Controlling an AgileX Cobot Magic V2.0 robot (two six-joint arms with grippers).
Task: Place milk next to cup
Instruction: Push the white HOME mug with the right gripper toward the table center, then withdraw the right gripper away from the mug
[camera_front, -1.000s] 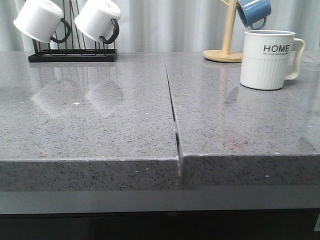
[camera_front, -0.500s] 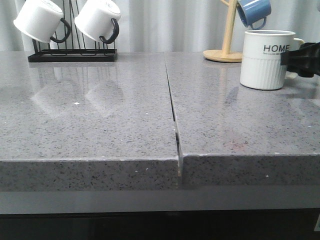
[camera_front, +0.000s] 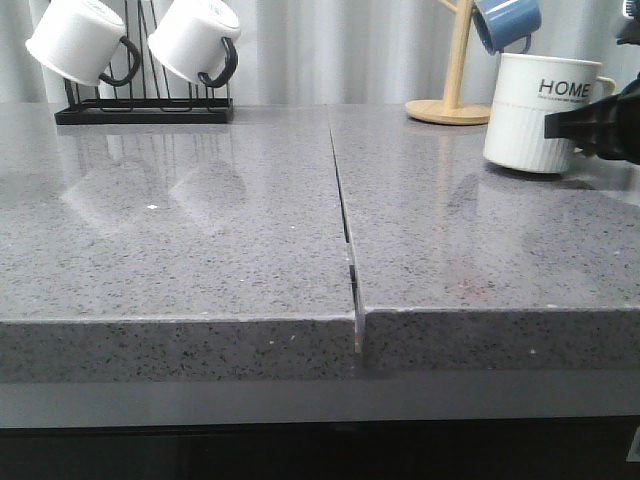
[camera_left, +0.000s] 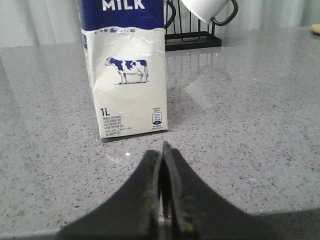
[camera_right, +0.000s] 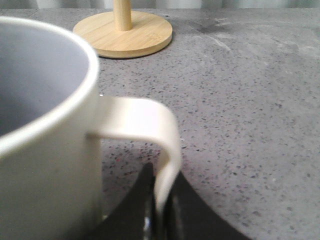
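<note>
Open counter (camera_front: 200, 220) left of cup (camera_front: 535, 115)

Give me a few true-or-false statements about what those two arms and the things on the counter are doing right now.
1. The right gripper is closed on the handle of the HOME mug. True.
2. The left gripper holds the milk carton. False: it is shut and empty, with the carton standing upright beyond it.
3. The blue mug stands on the counter. False: it hangs on the wooden mug tree.
4. Two white mugs hang on the black rack. True.
</note>
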